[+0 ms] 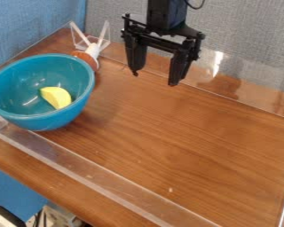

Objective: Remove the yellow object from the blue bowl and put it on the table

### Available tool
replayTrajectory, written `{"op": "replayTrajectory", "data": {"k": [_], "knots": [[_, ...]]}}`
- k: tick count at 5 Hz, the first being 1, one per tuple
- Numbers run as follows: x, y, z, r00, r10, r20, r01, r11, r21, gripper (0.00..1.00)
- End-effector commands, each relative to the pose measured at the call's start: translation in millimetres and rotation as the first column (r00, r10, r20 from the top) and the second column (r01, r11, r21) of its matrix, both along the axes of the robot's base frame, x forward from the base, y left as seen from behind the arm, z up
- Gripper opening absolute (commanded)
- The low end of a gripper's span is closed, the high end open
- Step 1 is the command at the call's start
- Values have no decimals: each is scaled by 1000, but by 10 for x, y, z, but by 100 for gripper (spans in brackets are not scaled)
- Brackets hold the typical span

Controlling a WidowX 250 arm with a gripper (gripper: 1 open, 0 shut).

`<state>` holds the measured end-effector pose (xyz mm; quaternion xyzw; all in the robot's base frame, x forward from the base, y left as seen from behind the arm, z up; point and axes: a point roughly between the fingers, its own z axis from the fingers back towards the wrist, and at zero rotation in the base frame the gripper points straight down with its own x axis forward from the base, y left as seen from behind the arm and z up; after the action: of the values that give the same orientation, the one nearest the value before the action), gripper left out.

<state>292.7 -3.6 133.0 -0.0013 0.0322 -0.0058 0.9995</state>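
One arm over one table (pixel 169 124), and the scene is quiet. Starting at the near edge, a clear acrylic wall (pixel 109 182) runs along the reddish-brown wood from the near left corner toward the near right, and the polished boards behind it carry a soft sheen.

Moving up the left side, the blue bowl (pixel 14 93) sits close to the left edge, glossy teal and deep, its rim just inside the acrylic. Down in the bowl lies the yellow object (pixel 57 97), a small curved toy banana, resting on the bottom toward the right side of the bowl's inside. Nothing is touching it.

Just behind the bowl, at the far left corner, a small orange-and-white thing (pixel 90 50) leans against the bowl's far rim; its exact shape is hard to make out.

Farther back, the gripper (pixel 156 74) hangs above the table near the far edge, pointing straight down, well to the right of the bowl and apart from it. Its two black fingers (pixel 138 60) are spread wide with clear air between them, nothing held. Beyond it, a grey-blue backdrop (pixel 245 31) rises behind the far acrylic wall.
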Motion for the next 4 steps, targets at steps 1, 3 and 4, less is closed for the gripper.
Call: {"op": "replayTrajectory", "data": {"k": [1,3,4], "knots": [[-63,193,-45,991,137,-10,-137,991,5,100],[-277,796,-52,860,510,12,-510,860,-10,100],[-408,1129,-45,738,674,22,-673,738,-38,100]]}}
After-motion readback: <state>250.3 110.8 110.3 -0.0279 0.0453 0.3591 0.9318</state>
